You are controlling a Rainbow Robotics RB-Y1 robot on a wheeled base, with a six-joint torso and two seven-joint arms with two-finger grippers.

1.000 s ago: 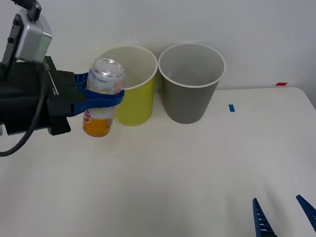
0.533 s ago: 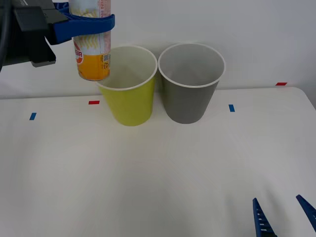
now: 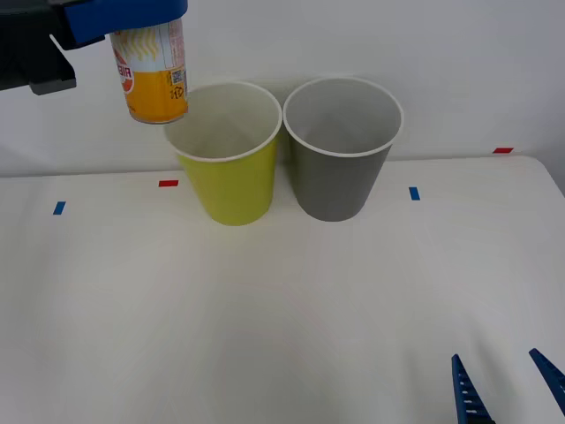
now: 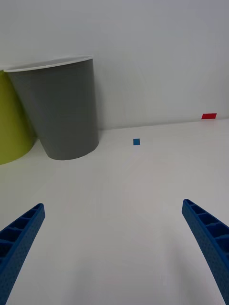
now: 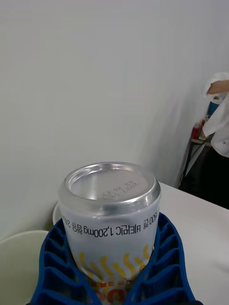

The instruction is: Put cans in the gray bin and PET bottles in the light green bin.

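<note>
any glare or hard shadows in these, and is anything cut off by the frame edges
Front view: even, soft light, faint shadows under the light green bin and gray bin; the left gripper holding the can is cropped by the top edge. Left wrist view: a dull sheen on the can's silver end. Right wrist view: the open right gripper has its fingers cropped at the corners.

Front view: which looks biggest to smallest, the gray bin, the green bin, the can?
1. Gray bin and light green bin: alike, no ranking.
2. Can, held high by the left tool, partly hidden.
</note>
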